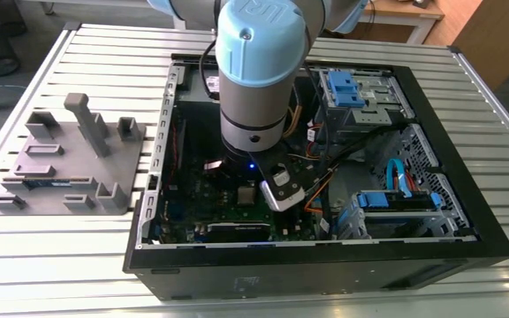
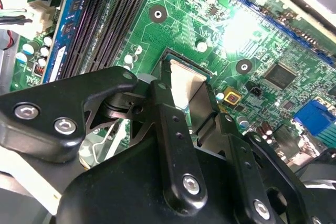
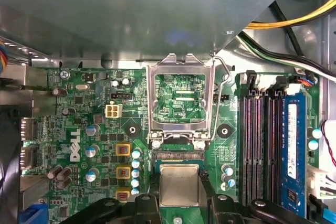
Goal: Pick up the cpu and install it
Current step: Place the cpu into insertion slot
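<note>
The exterior view looks down from high and well back on the open computer case [image 1: 325,268] on the worktop [image 1: 60,265], the arm [image 1: 254,66] in mid-picture. The first wrist view faces squarely down on the motherboard [image 3: 79,108] from close by; the second wrist view peers slantwise past the pincer [image 2: 186,103], nearer. In both wrist views you see the cpu [image 3: 179,184] in the pincer's grip and the memory slots [image 3: 260,140].

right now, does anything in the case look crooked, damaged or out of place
Nothing stands out. The cpu lies square with the board, and the socket frame beside it stands flipped open, as installing needs. No damage shows.
</note>
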### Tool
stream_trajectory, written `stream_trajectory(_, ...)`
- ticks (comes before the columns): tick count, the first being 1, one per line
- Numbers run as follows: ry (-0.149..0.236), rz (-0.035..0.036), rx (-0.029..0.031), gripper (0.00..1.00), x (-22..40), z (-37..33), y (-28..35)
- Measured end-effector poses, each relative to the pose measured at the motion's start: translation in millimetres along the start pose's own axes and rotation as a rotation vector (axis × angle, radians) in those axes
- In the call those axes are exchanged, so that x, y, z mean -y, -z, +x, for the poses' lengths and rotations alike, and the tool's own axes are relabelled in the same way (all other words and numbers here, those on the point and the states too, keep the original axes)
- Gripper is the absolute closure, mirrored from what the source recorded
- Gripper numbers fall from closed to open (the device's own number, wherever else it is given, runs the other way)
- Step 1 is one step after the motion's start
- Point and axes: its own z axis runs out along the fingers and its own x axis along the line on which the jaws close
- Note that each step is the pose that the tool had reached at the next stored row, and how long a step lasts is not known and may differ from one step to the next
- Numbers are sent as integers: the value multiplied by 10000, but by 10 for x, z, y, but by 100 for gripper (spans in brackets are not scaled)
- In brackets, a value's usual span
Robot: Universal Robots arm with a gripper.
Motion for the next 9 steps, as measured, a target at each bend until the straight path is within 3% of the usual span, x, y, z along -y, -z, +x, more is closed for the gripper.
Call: stream_trajectory(9,128,-4,-3,61,-11,1,-18)
